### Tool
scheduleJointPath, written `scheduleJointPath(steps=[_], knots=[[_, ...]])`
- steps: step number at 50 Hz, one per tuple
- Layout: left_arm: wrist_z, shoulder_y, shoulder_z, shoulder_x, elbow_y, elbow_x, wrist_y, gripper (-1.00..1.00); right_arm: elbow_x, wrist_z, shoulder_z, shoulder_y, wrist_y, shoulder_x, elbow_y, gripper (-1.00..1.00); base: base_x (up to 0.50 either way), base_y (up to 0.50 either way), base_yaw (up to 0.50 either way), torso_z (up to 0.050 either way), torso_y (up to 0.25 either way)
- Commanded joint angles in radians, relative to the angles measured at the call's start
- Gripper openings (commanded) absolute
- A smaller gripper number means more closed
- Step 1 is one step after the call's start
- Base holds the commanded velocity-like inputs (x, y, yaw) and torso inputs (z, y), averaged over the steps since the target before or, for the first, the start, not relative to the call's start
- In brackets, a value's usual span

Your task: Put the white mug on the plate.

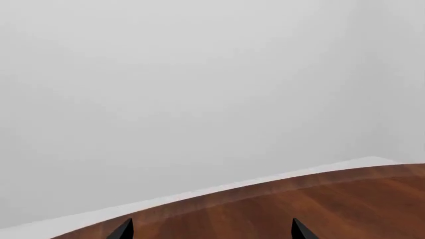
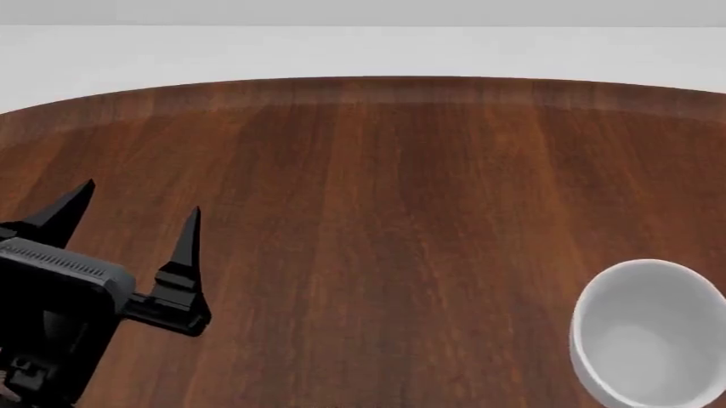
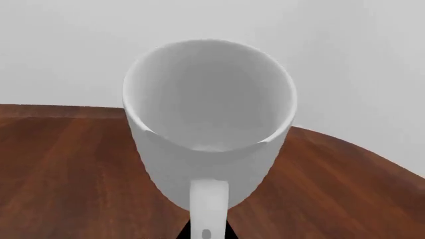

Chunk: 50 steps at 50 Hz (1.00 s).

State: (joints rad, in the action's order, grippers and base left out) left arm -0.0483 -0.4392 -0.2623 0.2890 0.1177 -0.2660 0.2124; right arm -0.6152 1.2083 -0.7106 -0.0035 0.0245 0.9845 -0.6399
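Note:
The white mug (image 2: pixel 649 333) is at the lower right of the head view, seen from above with its mouth open and empty. In the right wrist view the mug (image 3: pixel 209 124) fills the middle. Its loop handle (image 3: pixel 209 204) runs down between the dark fingers of my right gripper (image 3: pixel 208 235), which is shut on it. The right gripper itself is hidden in the head view. My left gripper (image 2: pixel 142 197) is open and empty over the table's left side; its two fingertips show wide apart in the left wrist view (image 1: pixel 211 229). The plate is out of view.
A round brown wooden table (image 2: pixel 375 170) fills the head view; its far edge curves in front of a pale grey floor and wall. The same edge shows in the left wrist view (image 1: pixel 219 196) and the right wrist view (image 3: pixel 345 144).

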Motion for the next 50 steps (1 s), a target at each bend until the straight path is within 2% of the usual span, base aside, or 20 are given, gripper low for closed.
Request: scheduleJointPath(steps=[1, 15, 27, 37, 50], knots=[[0.072, -0.154, -0.013, -0.023, -0.219, 0.005, -0.075, 1.00, 0.002, 0.034, 0.014, 0.002, -0.012, -0.074, 0.039, -1.00, 0.00, 0.00, 0.00, 0.000, 0.000], [0.104, -0.229, -0.044, -0.052, -0.315, 0.014, -0.104, 1.00, 0.051, 0.072, -0.002, -0.120, -0.117, -0.111, 0.054, -1.00, 0.00, 0.00, 0.00, 0.000, 0.000], [0.136, -0.280, -0.057, -0.087, -0.445, 0.013, -0.176, 1.00, 0.055, 0.138, -0.002, -0.190, -0.109, -0.099, 0.026, -1.00, 0.00, 0.00, 0.00, 0.000, 0.000], [0.133, -0.277, -0.065, -0.085, -0.435, 0.013, -0.177, 1.00, 0.069, 0.188, 0.010, -0.252, -0.130, -0.083, 0.006, -1.00, 0.00, 0.00, 0.00, 0.000, 0.000], [0.132, -0.277, -0.073, -0.085, -0.440, 0.011, -0.182, 1.00, 0.050, 0.158, 0.021, -0.315, -0.244, -0.134, 0.126, -1.00, 0.00, 0.00, 0.00, 0.000, 0.000]])
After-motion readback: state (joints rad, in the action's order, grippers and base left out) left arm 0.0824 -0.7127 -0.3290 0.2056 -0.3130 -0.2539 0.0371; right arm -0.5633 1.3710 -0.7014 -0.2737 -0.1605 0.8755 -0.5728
